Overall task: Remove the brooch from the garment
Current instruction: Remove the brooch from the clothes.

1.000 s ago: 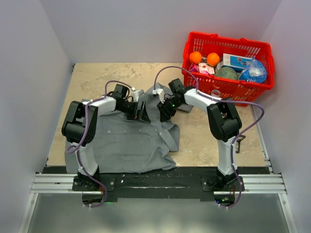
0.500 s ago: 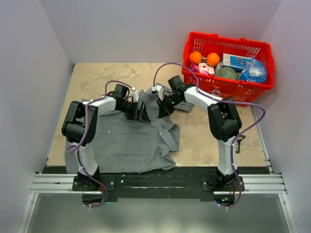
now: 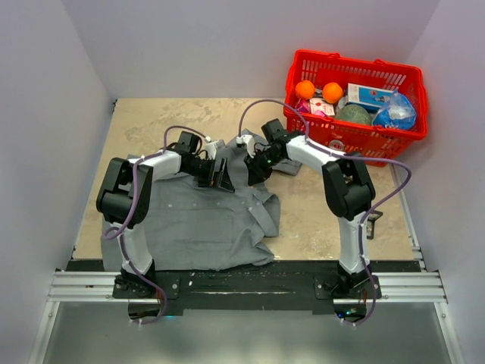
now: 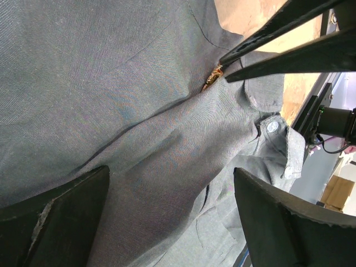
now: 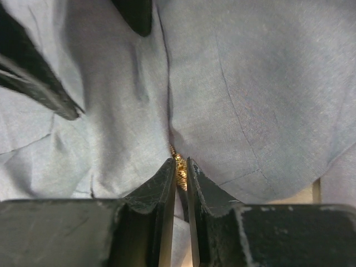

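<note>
Pinching the brooch (image 5: 178,172) is the step in hand. The right gripper (image 5: 178,162) has its jaws drawn to a narrow slot, and the gold pin sits in that slot at the very tips. I read this as a grip on the brooch, though I cannot tell how firm it is. The left gripper (image 4: 169,214) stands at full spread and holds nothing. It is low over the cloth just beside the pin, and I cannot tell whether it presses down.

The brooch sits in a crease of the garment (image 3: 197,227), close to the collar, at the garment's far edge toward the middle of the worktop (image 3: 326,220). The garment covers the near left part of the worktop.

Hazards, as I judge them:
1. Slip. Only the tips hold the pin, so a quick pull may lose it.
2. Cloth caught. The crease closes around the pin, so thin fabric may be pinched with it.
3. Garment lift or tear. I cannot see the clasp. If it is fastened and nothing pins the cloth down, the shirt follows the pull.
4. Contact. Both grippers work close together, so a sideways move risks a knock.
</note>
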